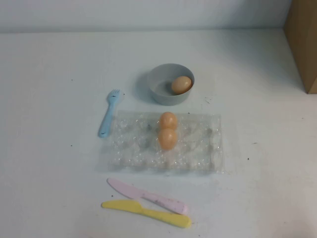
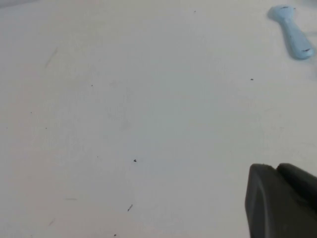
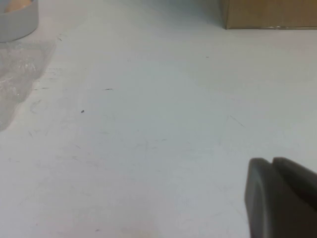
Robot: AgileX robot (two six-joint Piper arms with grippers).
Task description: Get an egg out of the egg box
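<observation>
Showing only in wrist views, left claw and right claw over bare table, fingers shut.

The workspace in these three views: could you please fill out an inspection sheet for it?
Surface: white table, a few dark specks.
Job's things: clear egg box holds two eggs, touching; a third egg lies in the grey bowl.
Clutter: blue fork at the box's left edge; pink knife and yellow knife near the robot.
Grippers: left gripper and right gripper each over bare table, holding nothing.
Cables: nothing seen.
Surroundings: cardboard box far right.
</observation>
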